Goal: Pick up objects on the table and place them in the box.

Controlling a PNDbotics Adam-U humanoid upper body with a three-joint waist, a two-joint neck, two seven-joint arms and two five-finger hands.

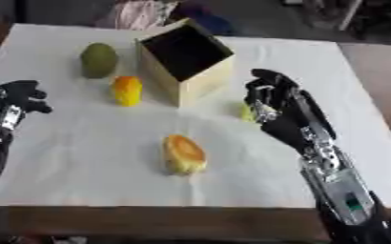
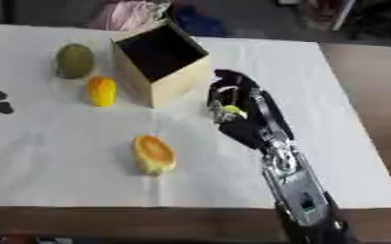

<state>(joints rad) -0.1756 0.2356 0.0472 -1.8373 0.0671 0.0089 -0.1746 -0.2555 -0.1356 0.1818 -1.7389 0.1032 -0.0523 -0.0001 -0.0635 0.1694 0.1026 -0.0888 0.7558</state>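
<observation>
An open wooden box (image 1: 186, 62) stands at the back middle of the white table (image 1: 82, 157). A green fruit (image 1: 98, 59) and an orange-yellow fruit (image 1: 127, 90) lie to its left. A cut yellow-orange fruit (image 1: 183, 153) rests near the front middle. My right hand (image 1: 274, 102) is right of the box with its fingers open beside a small yellow-green thing (image 2: 231, 111), mostly hidden by the fingers. My left hand (image 1: 14, 97) hovers at the left edge, fingers curled, holding nothing.
Pink and blue cloth lies beyond the table's far edge (image 1: 149, 14). Brown floor or table edge shows at the right (image 1: 382, 76) and along the front.
</observation>
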